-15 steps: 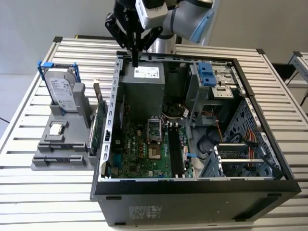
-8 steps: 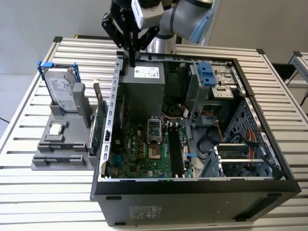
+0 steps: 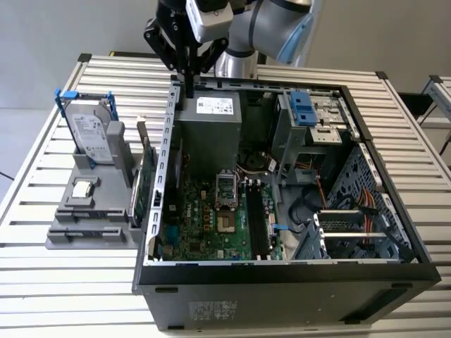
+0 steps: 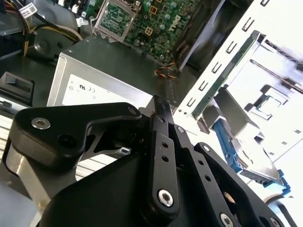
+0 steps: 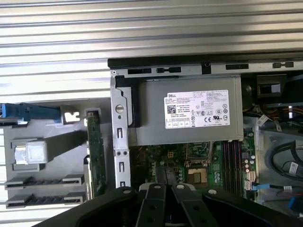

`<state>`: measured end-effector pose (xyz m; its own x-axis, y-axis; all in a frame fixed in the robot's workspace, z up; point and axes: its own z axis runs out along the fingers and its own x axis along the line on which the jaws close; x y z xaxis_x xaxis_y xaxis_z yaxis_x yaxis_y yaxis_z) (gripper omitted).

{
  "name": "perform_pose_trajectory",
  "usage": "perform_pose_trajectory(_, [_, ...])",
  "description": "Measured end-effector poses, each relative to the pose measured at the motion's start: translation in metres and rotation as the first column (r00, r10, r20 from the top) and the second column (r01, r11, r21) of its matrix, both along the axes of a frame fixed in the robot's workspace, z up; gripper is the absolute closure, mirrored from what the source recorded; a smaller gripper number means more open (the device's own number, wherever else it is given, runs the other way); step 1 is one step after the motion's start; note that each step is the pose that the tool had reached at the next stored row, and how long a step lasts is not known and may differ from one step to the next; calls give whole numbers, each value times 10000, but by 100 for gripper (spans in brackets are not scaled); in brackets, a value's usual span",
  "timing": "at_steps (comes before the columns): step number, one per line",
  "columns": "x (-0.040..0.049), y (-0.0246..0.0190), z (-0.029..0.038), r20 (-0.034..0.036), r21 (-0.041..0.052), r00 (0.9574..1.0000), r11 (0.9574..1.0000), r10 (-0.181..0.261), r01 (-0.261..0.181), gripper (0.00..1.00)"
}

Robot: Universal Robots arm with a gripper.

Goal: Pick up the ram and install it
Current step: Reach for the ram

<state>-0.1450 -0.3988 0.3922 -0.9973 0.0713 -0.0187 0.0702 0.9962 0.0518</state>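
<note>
Gripper (image 3: 189,91) hovers over the power supply (image 3: 208,127) at the far end of the case (image 3: 168,151), fingers pinched shut on nothing I can see, and I can't locate the ram, so progress is unclear.

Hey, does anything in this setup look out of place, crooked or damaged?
Nothing looks spilled, broken or askew. The computer case lies open on the table, the hard drive and green card stand in the gray holder, and the gripper hangs above the power supply.
</note>
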Motion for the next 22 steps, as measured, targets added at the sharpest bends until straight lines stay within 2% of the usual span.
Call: perform_pose_trajectory(22, [-184,0,-11,-27,0,10000,10000,0,0,100])
